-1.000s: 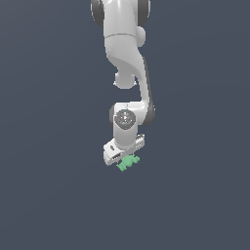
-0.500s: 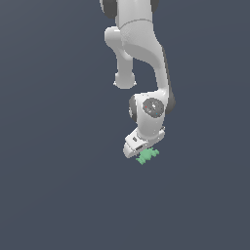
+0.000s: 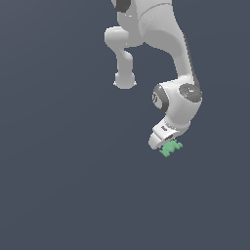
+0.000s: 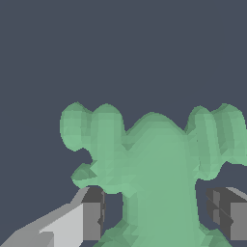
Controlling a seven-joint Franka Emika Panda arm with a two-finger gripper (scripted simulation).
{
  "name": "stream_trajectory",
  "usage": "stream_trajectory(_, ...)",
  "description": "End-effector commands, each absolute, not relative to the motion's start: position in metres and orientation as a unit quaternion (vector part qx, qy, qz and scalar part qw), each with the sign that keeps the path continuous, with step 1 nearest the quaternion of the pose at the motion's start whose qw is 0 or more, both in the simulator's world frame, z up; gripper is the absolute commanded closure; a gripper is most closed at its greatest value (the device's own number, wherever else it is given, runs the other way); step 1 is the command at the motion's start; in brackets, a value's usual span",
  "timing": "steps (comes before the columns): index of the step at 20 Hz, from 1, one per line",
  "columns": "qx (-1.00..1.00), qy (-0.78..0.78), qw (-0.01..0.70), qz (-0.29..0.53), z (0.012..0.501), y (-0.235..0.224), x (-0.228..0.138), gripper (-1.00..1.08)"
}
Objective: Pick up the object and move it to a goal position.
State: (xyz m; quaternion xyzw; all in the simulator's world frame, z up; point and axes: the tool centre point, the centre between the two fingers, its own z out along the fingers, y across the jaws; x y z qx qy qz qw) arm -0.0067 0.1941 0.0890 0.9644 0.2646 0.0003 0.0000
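One arm fills only a small part of my screen, and from the exterior view I read its pose as a long reach: the Panda arm (image 3: 168,44) drops from the upper edge, folds at a rounded elbow, and ends in a wrist tilted so that the gripper (image 3: 165,142) points down and a little toward that view's left. Below the wrist, the object (image 3: 170,148), a mint-green knobbly piece, hangs right at the gripper's tip, touching it, with plain grey background all round it and no surface visible beneath. On the wrist view I see the object (image 4: 157,169) sitting between the two dark fingertips (image 4: 92,212), its stem running down the middle and its stubby lobes spreading out beyond both pads. I judge the fingers closed on that stem, holding the piece, though the exact contact faces are hidden by the object itself. My worry from here is slip: the grip seems to bear on a narrow, lumpy stem, so a quick swing or wrist turn could let the piece rotate or slide out between the pads. No goal marker shows in either view, so I cannot tell how far remains to travel.
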Motion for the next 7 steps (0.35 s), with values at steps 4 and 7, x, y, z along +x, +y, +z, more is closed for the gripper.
stream_trajectory(4,0.965,0.263,0.0,0.0,0.1,0.222,-0.011,1.08)
stream_trajectory(7,0.965,0.263,0.0,0.0,0.101,0.226,-0.012,1.08)
